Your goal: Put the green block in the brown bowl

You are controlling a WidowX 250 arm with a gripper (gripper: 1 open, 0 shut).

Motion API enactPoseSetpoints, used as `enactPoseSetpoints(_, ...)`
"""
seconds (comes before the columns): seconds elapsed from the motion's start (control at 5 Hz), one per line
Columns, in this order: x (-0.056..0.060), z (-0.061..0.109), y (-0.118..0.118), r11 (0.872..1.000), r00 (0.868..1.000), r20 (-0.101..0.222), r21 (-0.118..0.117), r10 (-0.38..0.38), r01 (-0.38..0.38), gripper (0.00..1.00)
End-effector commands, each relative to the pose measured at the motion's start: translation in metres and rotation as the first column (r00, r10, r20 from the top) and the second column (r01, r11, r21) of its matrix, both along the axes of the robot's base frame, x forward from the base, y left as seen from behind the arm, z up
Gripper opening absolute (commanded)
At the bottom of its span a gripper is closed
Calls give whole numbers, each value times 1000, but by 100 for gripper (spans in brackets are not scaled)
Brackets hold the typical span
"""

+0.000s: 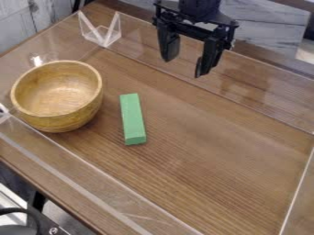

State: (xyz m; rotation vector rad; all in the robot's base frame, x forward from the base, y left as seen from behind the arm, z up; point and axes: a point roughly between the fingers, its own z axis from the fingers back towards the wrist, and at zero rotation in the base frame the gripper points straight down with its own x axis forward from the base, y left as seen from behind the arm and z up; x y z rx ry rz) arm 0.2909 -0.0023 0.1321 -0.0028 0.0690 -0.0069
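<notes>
Fingers (pixel 186 57) spread wide, gripping nothing, above the surface (pixel 221 138); green block (pixel 132 118) lies flat just beside brown bowl (pixel 57 95), unobstructed

light: bright, even | glare: pale sheen on table (pixel 263 87) far side | shadows: soft | focus: slightly soft

My arm is cut off by the top edge above my gripper (pixel 196 53), leaving only the black mount and fingers. The worktop (pixel 233 138) runs out of view at the right and bottom edges. The clear folded piece (pixel 101 29) at the back is too faint to identify; dark shapes at the lower left corner — cropped and blurred — cannot be told.
</notes>
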Motion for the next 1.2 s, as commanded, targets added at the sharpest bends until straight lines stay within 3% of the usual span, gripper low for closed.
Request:
enactPoseSetpoints(0.0,1,-2,3,1000,1000,6,0,-3,3,100)
enactPoseSetpoints(0.2,1,-4,8,1000,1000,15,4,-12,12,100)
enactPoseSetpoints(1.0,11,13,12,999,989,141,-2,-34,35,100)
